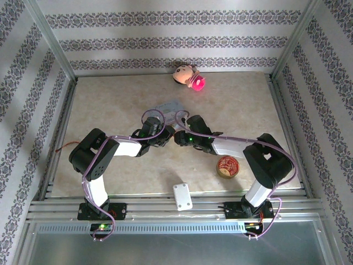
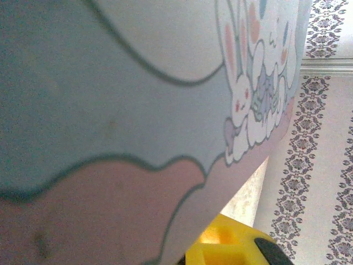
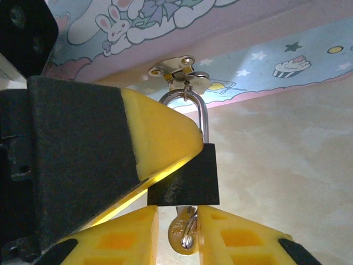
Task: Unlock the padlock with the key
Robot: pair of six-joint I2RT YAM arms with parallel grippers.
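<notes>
The small dark padlock (image 3: 190,176) hangs by its thin shackle (image 3: 202,113) from the hasp (image 3: 176,67) of the pale-blue bunny tin (image 3: 276,61). The key (image 3: 182,234) sticks up into the lock's underside. My right gripper (image 3: 177,232) is open just below the lock, one yellow finger on each side of the key head. The left finger stands clear of the key and the right one is against it. A yellow finger (image 3: 160,138) of my left gripper (image 1: 160,135) covers the lock's upper left corner, shut on it. Seen from above, the right gripper (image 1: 177,138) meets it in front of the tin (image 1: 168,107).
The tin's side (image 2: 110,110) is pressed close to the left wrist camera, with one yellow finger (image 2: 226,245) below it. A round red tin (image 1: 226,166) lies near the right arm, a white plate (image 1: 182,196) at the front edge, and a pink toy (image 1: 190,76) at the back wall.
</notes>
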